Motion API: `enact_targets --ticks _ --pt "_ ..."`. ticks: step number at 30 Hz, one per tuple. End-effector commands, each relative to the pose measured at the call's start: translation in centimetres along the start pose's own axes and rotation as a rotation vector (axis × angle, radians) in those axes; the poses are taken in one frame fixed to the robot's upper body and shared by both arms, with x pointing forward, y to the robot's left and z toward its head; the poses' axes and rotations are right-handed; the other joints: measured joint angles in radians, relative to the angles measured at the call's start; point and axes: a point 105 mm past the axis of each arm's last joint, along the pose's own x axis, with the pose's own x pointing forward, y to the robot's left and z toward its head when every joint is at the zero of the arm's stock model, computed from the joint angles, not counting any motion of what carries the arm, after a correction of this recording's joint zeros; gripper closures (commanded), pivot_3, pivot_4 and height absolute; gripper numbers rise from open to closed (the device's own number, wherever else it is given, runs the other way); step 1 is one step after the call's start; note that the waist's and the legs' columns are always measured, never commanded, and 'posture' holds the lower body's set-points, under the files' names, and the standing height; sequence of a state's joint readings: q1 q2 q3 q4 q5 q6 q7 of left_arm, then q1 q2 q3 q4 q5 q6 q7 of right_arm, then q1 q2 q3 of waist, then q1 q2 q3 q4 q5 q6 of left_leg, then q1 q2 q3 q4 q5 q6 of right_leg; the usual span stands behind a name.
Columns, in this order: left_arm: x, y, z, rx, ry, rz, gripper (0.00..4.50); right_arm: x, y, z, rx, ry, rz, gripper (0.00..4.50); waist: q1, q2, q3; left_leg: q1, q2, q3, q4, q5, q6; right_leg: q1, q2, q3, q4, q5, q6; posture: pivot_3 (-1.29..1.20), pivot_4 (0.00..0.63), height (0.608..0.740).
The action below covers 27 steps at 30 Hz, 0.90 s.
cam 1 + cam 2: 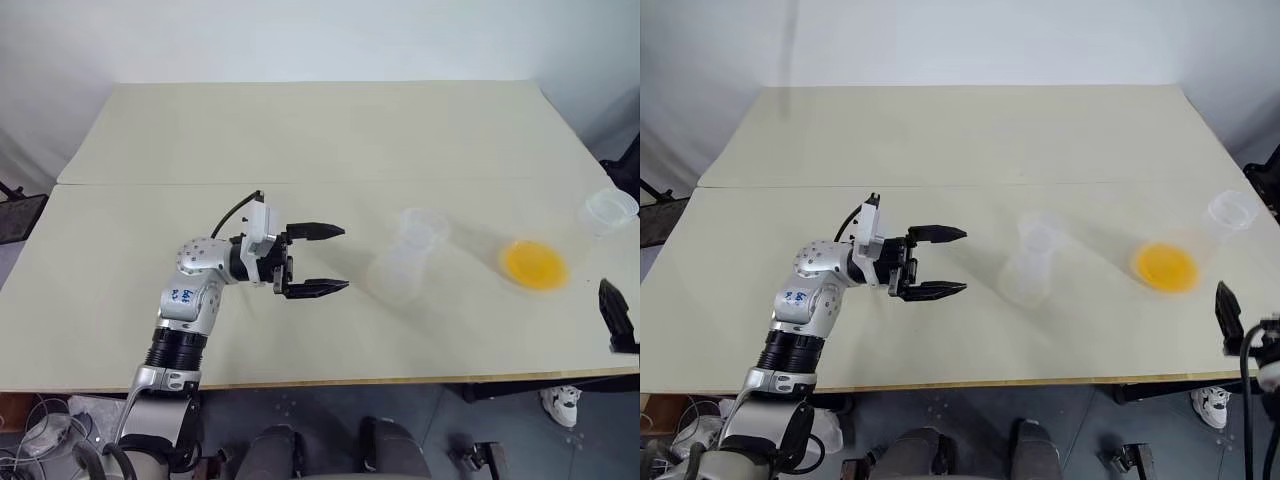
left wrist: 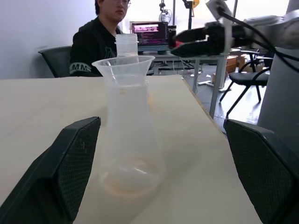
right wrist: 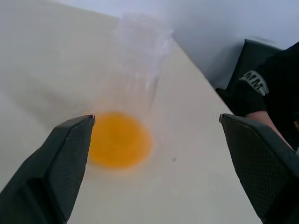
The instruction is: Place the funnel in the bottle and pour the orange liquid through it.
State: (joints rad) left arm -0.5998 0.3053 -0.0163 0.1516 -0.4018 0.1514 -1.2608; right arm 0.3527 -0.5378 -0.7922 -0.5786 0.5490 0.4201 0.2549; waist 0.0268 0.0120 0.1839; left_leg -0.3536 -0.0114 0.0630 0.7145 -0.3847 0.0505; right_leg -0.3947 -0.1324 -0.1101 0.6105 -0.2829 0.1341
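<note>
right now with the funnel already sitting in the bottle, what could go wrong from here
1. The funnel only rests loosely in the neck of the bottle; a bump from the open left gripper nearby could dislodge it or tip the bottle.
2. The flask with the orange liquid stands near the table's right edge; the open right gripper coming in from that side might knock it off.
3. Both flasks are clear, so edges are hard to judge for a grasp.

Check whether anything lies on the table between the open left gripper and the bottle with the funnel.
Nothing: bare table separates the left gripper from the bottle carrying the funnel, as the left eye view shows.
</note>
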Motion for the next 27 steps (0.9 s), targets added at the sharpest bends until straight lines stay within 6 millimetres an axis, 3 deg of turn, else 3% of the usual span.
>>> enact_targets --ticks 1,14,27 --pt "0.3 -0.6 1.0 0.027 -0.036 -0.004 0.02 1.1 -0.7 0.3 -0.008 0.008 -0.01 0.0 0.001 0.0 0.0 0.0 0.0 -0.001 0.0 0.0 0.0 0.0 0.0 0.0 0.0 0.0 0.0 0.0 0.15 0.74" --pt "0.4 -1.1 1.1 0.019 -0.049 0.041 0.02 4.8 0.2 1.7 0.081 -0.024 0.086 0.0 0.0 0.0 0.0 -0.001 -0.001 0.0 0.001 0.0 0.001 0.0 0.0 0.001 -0.002 0.0 0.0 0.0 0.15 0.74" --pt "0.4 -1.2 1.1 0.015 -0.055 0.054 0.02 7.9 -0.3 1.9 0.11 -0.07 0.055 0.0 -0.003 0.001 0.0 -0.001 -0.001 0.001 0.0 0.0 0.001 0.001 0.0 0.0 -0.004 0.0 0.0 0.0 0.15 0.74"
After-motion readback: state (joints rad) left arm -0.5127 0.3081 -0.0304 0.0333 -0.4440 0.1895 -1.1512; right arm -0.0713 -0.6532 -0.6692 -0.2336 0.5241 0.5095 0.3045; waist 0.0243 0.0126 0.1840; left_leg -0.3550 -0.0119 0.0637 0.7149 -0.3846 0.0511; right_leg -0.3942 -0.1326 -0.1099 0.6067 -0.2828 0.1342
